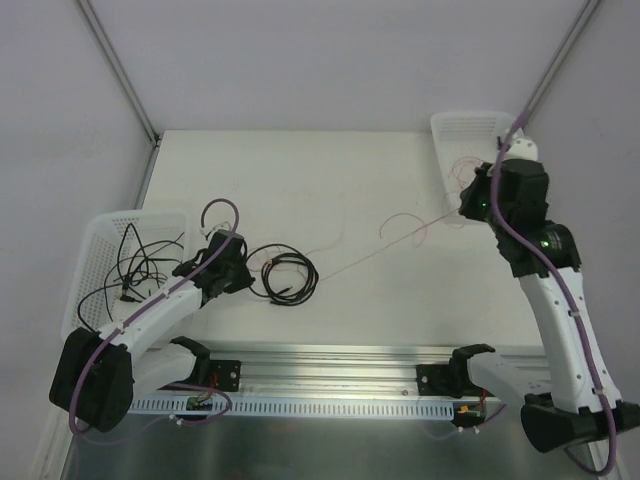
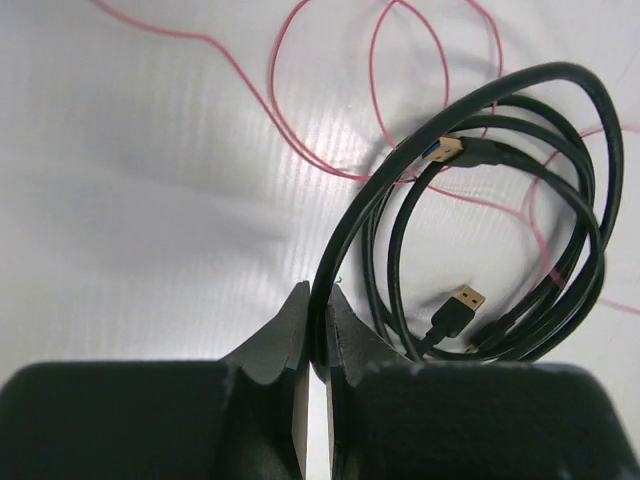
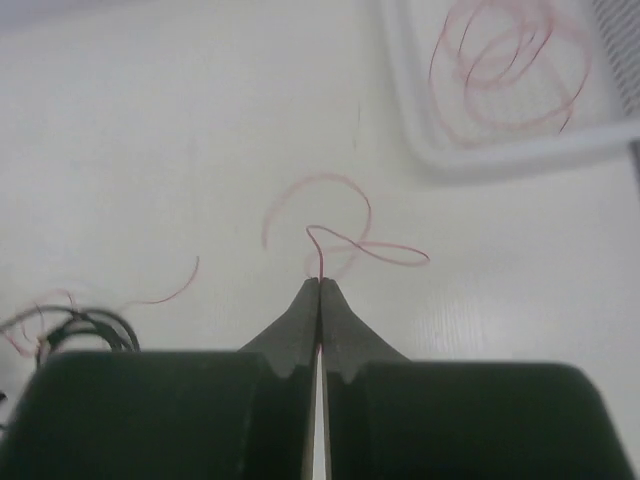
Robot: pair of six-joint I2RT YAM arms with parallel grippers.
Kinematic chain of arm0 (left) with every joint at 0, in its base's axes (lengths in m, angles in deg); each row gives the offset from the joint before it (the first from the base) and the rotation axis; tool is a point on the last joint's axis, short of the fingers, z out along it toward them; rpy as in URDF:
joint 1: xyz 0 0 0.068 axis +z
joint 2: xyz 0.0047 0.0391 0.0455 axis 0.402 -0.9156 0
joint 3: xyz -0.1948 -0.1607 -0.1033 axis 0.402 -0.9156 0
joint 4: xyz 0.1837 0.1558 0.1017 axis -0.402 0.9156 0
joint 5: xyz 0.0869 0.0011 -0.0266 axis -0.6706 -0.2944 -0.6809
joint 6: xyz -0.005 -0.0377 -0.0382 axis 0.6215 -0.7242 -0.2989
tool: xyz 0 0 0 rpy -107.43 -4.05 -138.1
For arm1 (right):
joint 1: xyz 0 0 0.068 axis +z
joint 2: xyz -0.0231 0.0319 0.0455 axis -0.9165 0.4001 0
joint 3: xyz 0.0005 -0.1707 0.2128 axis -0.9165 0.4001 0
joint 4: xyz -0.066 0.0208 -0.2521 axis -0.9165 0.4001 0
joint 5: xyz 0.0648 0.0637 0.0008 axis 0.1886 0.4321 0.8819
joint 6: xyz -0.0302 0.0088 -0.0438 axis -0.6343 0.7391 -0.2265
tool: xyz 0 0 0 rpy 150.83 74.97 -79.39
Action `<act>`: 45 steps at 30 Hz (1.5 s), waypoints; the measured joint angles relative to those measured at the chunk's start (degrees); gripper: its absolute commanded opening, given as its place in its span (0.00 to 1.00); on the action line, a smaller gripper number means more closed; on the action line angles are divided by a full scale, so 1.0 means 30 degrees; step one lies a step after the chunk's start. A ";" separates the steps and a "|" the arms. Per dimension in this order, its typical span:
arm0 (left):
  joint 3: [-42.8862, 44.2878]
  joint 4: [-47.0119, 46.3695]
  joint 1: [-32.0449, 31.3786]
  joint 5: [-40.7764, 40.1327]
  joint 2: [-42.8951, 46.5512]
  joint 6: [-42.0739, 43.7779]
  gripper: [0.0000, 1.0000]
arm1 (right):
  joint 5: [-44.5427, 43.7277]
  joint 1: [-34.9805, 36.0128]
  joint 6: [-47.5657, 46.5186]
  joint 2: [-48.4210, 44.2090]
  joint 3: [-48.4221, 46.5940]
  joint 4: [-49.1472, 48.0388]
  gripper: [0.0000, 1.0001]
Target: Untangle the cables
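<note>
While clamped on one black strand of the cables [image 2: 555,68], left gripper [image 2: 318,300]: coil just ahead, toward front-left of desk [image 1: 350,180]; arm low, stretched forward; right gripper [image 3: 320,285] pinching red wire [image 3: 335,178] near right edge, arm raised.

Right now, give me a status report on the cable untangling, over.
Left gripper shut on black cable coil. Right gripper shut on red wire, stretched toward coil. Red wire crosses coil loops.

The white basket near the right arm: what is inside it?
Loops of thin red wire lie inside the basket. From above, the right arm covers part of it.
</note>
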 measured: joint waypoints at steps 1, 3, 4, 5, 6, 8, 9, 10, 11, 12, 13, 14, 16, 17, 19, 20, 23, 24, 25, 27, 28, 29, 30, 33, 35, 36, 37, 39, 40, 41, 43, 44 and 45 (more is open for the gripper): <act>0.0000 0.0066 0.0270 -0.0109 0.0226 0.0087 0.00 | -0.0415 -0.0459 0.0000 -0.0437 -0.1224 0.0248 0.01; 0.0000 0.0197 0.0714 -0.0240 0.0474 0.0197 0.00 | -0.1035 -0.1013 -0.0007 -0.1231 -0.3388 0.0240 0.01; 0.0000 0.0219 0.0823 -0.0255 0.0474 0.0240 0.00 | -0.1217 -0.1202 0.0000 -0.1537 -0.4240 0.0321 0.01; 0.0000 0.0255 0.0925 -0.0262 0.0459 0.0306 0.00 | -0.1362 -0.1297 0.0000 -0.1785 -0.4816 0.0350 0.01; 0.0000 0.0313 0.0998 -0.0270 0.0452 0.0357 0.00 | -0.1479 -0.1384 -0.0007 -0.2055 -0.5479 0.0401 0.01; 0.0000 0.0372 0.1049 -0.0284 0.0415 0.0459 0.00 | -0.1530 -0.1450 -0.0007 -0.2259 -0.6309 0.0561 0.01; 0.0000 0.0372 0.1049 -0.0291 0.0372 0.0510 0.00 | -0.1530 -0.1479 0.0000 -0.2273 -0.6652 0.0612 0.01; 0.0000 0.0379 0.1064 -0.0299 0.0277 0.0539 0.00 | -0.1508 -0.1501 -0.0007 -0.2251 -0.6892 0.0619 0.01; 0.0000 0.0379 0.1100 -0.0299 0.0160 0.0568 0.00 | -0.1486 -0.1515 0.0000 -0.2171 -0.7111 0.0685 0.01; 0.0000 0.0364 0.1158 -0.0306 0.0000 0.0590 0.00 | -0.1428 -0.1530 -0.0007 -0.2018 -0.7410 0.0816 0.01; 0.0000 0.0372 0.1173 -0.0328 -0.0233 0.0597 0.00 | -0.1370 -0.1559 -0.0007 -0.1734 -0.7861 0.0969 0.01; 0.0000 0.0372 0.1173 -0.0342 -0.0386 0.0597 0.00 | -0.1304 -0.1588 0.0000 -0.1508 -0.8284 0.1064 0.01; 0.0000 0.0364 0.1173 -0.0437 -0.0794 0.0597 0.00 | -0.1158 -0.1625 -0.0007 -0.0743 -0.9741 0.1326 0.01; 0.0000 0.0350 0.1173 -0.0495 -0.1027 0.0597 0.00 | -0.1093 -0.1625 -0.0007 -0.0350 -1.0469 0.1326 0.01; 0.0000 0.0342 0.1173 -0.0678 -0.1486 0.0590 0.00 | -0.0947 -0.1639 -0.0007 0.0233 -1.1730 0.1304 0.01; 0.0000 0.0350 0.1173 -0.0765 -0.1683 0.0597 0.00 | -0.0918 -0.1639 -0.0007 0.0379 -1.2196 0.1304 0.01; 0.0000 0.0342 0.1173 -0.0852 -0.1996 0.0597 0.00 | -0.0882 -0.1668 -0.0182 0.0546 -1.3187 0.1173 0.01; 0.0000 0.0342 0.1173 -0.0918 -0.2033 0.0597 0.00 | -0.0889 -0.1698 -0.0291 0.0699 -1.3755 0.1166 0.01; 0.0000 0.0350 0.1173 -0.0984 -0.2047 0.0597 0.00 | -0.0896 -0.1719 -0.0357 0.0954 -1.4484 0.1188 0.01; 0.0000 0.0350 0.1173 -0.1129 -0.2047 0.0597 0.00 | -0.0874 -0.1727 -0.0452 0.1596 -1.6138 0.0947 0.01; 0.0000 0.0350 0.1173 -0.1166 -0.2055 0.0590 0.00 | -0.0860 -0.1727 -0.0466 0.1836 -1.6925 0.0816 0.01; 0.0000 0.0350 0.1173 -0.1188 -0.2062 0.0590 0.00 | -0.0787 -0.1727 -0.0452 0.2018 -1.7471 0.0503 0.01; 0.0000 0.0342 0.1173 -0.1202 -0.2076 0.0590 0.00 | -0.0648 -0.1727 -0.0408 0.2091 -1.7697 0.0262 0.01; 0.0000 0.0350 0.1173 -0.1209 -0.2113 0.0583 0.01 | 0.0000 -0.1734 -0.0022 0.1829 -1.7325 -0.0685 0.01; 0.0000 0.0350 0.1173 -0.1188 -0.2120 0.0590 0.04 | 0.0663 -0.1734 0.0357 0.1239 -1.5999 -0.1341 0.01; 0.0000 0.0342 0.1173 -0.1158 -0.2120 0.0590 0.07 | 0.0984 -0.1741 0.0554 0.0947 -1.5242 -0.1472 0.01; 0.0000 0.0357 0.1173 -0.1086 -0.2106 0.0612 0.10 | 0.1377 -0.1741 0.0780 0.0627 -1.4163 -0.1770 0.01; 0.0000 0.0415 0.1173 -0.0903 -0.1931 0.0670 0.18 | 0.2200 -0.1749 0.1304 -0.0248 -1.1293 -0.2448 0.01; 0.0000 0.0466 0.1173 -0.0692 -0.1683 0.0750 0.21 | 0.2652 -0.1749 0.1617 -0.0612 -0.9602 -0.2630 0.01; 0.0007 0.0510 0.1173 -0.0539 -0.1399 0.0816 0.25 | 0.3104 -0.1749 0.1938 -0.0991 -0.7708 -0.2973 0.01; 0.0073 0.0597 0.1180 -0.0029 -0.0634 0.1093 0.36 | 0.3767 -0.1749 0.2419 -0.1253 -0.4648 -0.2951 0.01; 0.0160 0.0685 0.1180 0.0240 -0.0328 0.1188 0.41 | 0.4014 -0.1756 0.2652 -0.1275 -0.2987 -0.3038 0.01; 0.0335 0.0750 0.1188 0.0510 0.0073 0.1333 0.46 | 0.4182 -0.1763 0.2856 -0.1253 -0.1188 -0.3235 0.01</act>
